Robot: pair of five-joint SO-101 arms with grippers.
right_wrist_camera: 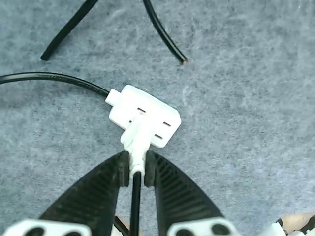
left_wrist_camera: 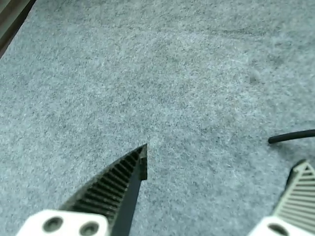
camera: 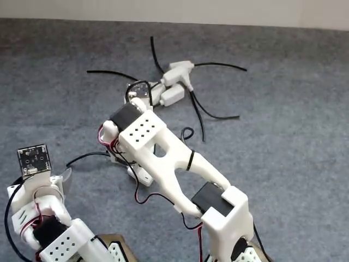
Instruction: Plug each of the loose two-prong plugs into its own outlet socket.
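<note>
In the right wrist view my right gripper (right_wrist_camera: pixel 135 169) is shut on a white two-prong plug (right_wrist_camera: pixel 137 139) by its cable end. The plug's front rests against the slotted face of a white outlet socket (right_wrist_camera: pixel 147 112). In the high view that gripper (camera: pixel 146 94) sits at the socket, with more white pieces well beyond it. The socket lies under the right arm on a black cable. My left gripper (left_wrist_camera: pixel 221 164) hangs open over bare carpet near the front left (camera: pixel 61 177).
Black cables (camera: pixel 204 112) fan out from the sockets across the grey carpet. A loose cable end (left_wrist_camera: pixel 290 136) lies close to the left gripper's fingers. The right arm (camera: pixel 174 164) spans the middle of the table. Open carpet lies to the right and far left.
</note>
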